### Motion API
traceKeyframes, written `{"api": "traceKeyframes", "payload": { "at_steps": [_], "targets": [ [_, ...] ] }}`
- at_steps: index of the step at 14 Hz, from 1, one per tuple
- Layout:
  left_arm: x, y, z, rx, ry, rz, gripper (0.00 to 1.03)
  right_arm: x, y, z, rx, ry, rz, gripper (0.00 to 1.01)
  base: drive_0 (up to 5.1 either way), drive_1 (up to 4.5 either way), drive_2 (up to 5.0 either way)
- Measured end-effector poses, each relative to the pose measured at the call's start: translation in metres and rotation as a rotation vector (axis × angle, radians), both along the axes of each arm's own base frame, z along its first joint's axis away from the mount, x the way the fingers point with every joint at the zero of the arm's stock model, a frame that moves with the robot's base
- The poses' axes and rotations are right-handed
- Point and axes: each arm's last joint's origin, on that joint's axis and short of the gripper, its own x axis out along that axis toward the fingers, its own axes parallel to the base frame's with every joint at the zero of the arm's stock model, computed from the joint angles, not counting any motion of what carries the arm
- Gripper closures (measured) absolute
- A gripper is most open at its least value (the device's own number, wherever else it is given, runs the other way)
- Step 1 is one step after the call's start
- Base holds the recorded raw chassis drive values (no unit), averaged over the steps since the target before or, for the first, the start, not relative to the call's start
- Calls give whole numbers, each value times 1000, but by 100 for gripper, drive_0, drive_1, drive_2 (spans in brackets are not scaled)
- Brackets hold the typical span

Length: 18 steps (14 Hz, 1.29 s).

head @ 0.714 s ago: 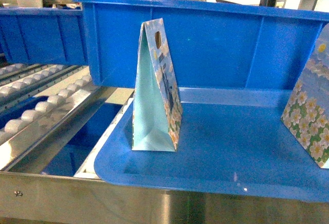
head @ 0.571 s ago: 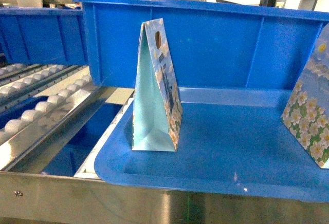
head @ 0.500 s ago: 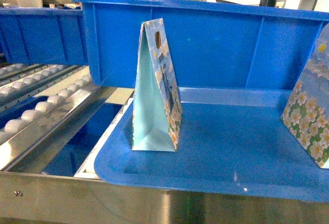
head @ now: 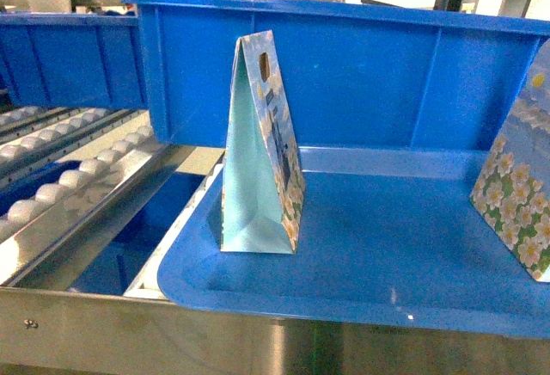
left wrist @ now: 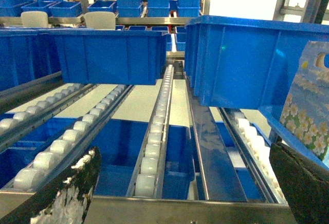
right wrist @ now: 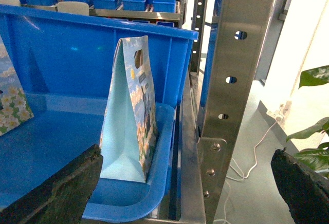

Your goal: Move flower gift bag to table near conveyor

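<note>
Two flower gift bags stand upright in a shallow blue tray (head: pixel 361 293): one near its left end (head: pixel 258 151), edge-on with its pale blue side showing, and one cut off by the right border (head: pixel 520 212). The conveyor (head: pixel 60 190), steel rails with white rollers, runs to the left. In the left wrist view my left gripper (left wrist: pixel 183 154) is open over the conveyor (left wrist: pixel 154 147), with a bag (left wrist: pixel 308 106) off to its right. My right gripper (right wrist: pixel 186 153) is open, just right of a bag (right wrist: pixel 128 111) at the tray's corner. The table is out of view.
A big blue bin (head: pixel 361 74) stands right behind the tray, another (head: pixel 69 57) to its left on the rollers. A perforated steel post (right wrist: pixel 231 80) rises right of the tray. More blue bins (left wrist: pixel 144 3) fill shelves at the back. A plant (right wrist: pixel 313 106) and a cable (right wrist: pixel 247 157) lie beyond the post.
</note>
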Motion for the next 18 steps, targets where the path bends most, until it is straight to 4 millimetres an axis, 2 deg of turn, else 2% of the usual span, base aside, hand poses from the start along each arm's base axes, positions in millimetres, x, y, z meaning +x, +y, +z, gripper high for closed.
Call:
{"api": "traceKeyframes", "payload": {
  "at_steps": [9,11,15,18],
  "targets": [
    [0,0,0,0,0,0,5,0,0,0,0,0,0,3,0,0,0],
    [2,1,4,5,-38,-19,5,1,5,3,2,-32,4,3,0,0,0],
    [22,8,9,9,-39,-61,5,23,22,7,3,-36,62,3,0,0,0],
    [49,2,36,24,-91,-119,5,53,33,28,-5,-50,52,3,0,0,0]
  ]
}}
